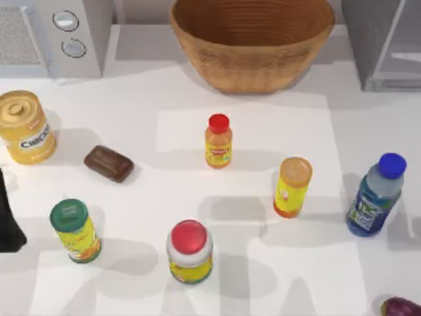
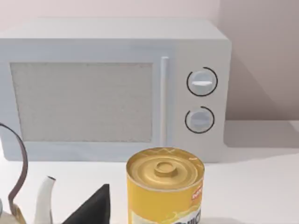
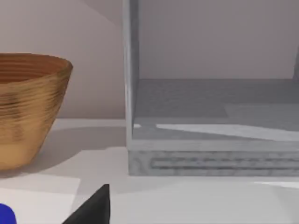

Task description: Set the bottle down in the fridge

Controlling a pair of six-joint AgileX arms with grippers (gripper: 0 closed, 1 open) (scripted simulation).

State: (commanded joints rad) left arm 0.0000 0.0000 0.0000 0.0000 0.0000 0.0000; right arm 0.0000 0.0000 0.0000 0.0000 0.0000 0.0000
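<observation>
The bottle (image 1: 375, 195), clear bluish plastic with a blue cap and a blue-green label, stands upright on the table at the right. Its blue cap (image 3: 4, 215) peeks into the corner of the right wrist view. The fridge (image 1: 385, 49) stands open at the back right, and its pale interior and grey frame (image 3: 132, 93) face the right wrist camera. A dark part of my right gripper (image 3: 93, 207) shows low in that view, apart from the bottle. My left gripper (image 1: 9, 220) is a dark shape at the table's left edge, near the yellow can (image 2: 164, 186).
A wicker basket (image 1: 253, 46) sits at the back centre and a microwave (image 1: 52, 36) at the back left. A small orange bottle (image 1: 218, 141), a yellow bottle (image 1: 291, 186), two jars (image 1: 189, 251), a brown block (image 1: 108, 162) and a purple object (image 1: 400, 307) are spread over the table.
</observation>
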